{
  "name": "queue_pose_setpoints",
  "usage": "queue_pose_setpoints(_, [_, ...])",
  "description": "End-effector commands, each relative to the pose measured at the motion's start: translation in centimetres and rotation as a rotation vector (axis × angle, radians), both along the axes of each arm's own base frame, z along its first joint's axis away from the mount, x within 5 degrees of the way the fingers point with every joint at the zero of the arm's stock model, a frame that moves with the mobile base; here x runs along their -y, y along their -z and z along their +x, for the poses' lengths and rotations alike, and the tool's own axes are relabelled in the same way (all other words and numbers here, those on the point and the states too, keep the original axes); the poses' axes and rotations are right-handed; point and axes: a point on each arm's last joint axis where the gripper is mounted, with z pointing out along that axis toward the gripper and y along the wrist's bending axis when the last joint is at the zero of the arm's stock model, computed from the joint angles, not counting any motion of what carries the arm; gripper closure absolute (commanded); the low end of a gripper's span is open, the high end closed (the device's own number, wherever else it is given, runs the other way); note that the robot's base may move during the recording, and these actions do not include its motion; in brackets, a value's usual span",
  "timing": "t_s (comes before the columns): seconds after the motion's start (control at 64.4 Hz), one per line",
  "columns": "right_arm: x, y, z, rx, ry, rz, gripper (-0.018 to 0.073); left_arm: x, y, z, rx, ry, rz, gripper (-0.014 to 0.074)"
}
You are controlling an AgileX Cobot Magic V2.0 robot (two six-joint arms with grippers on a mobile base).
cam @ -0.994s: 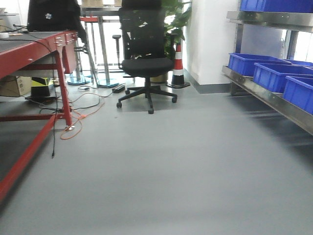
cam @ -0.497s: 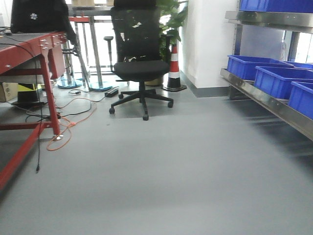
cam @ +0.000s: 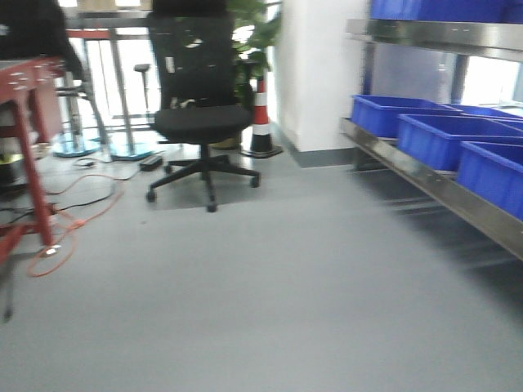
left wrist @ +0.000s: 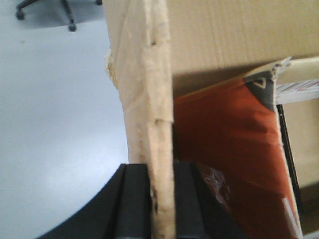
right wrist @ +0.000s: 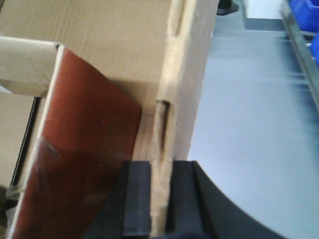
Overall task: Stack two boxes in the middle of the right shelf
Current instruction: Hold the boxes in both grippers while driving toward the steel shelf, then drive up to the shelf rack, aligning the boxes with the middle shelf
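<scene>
L tool is clenched on one side wall of the plain box, and R tool on the opposite wall. Between both tools, inside it, lies the red-orange printed box. Far ahead-right of R tool is the shelf w/ blue bins.

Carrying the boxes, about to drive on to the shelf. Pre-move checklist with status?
1. Left gripper clamped on carton wall: ok.
2. Right gripper clamped on a carton wall: ok.
3. Orange-printed box seated securely: cannot tell.
4. Floor ahead free of obstacles: ok.
5. Office chair off to the left of the path: ok.
6. Free spot on shelf: cannot tell; the visible level holds blue bins.
</scene>
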Motion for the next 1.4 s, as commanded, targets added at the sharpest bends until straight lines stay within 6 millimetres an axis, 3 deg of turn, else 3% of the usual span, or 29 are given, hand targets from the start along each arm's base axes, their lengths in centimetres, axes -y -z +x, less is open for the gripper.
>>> queue_pose_setpoints(0.0, [0.09, -1.07, -0.48, 0.070, -0.003, 0.024, 0.0713, -0.38, -1.18, -0.50, 0.077, -0.004, -0.015, 0.0708])
queue_pose_setpoints(1.383, [0.08, -1.08, -0.48, 0.070, -0.004, 0.026, 0.0713, -0.52, -1.19, -0.46, 0.081, -0.015, -0.003, 0.0708])
